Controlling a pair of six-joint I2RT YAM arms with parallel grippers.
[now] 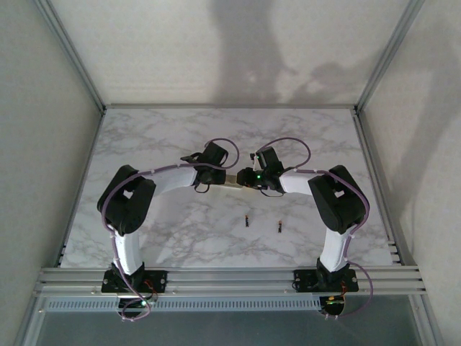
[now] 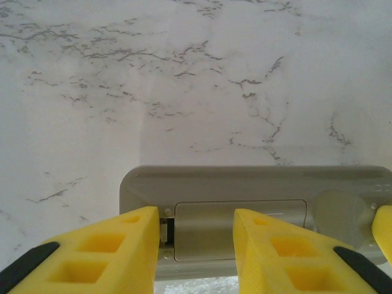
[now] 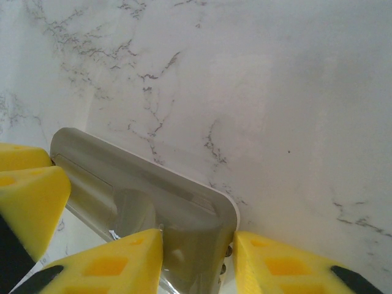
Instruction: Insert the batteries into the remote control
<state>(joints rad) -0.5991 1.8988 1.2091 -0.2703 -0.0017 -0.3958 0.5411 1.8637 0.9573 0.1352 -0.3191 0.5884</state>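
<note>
Batteries lie loose on the table nearest you, since beyond them your right gripper clamps one end of the remote control, back up, while your left gripper sets parted fingers astride its shut battery cover; whether they grip, you can't tell.

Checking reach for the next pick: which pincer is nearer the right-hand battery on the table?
Right. The right pincer is beyond and left of that battery, at the remote control's end; the left pincer is farther left, across the remote.
</note>
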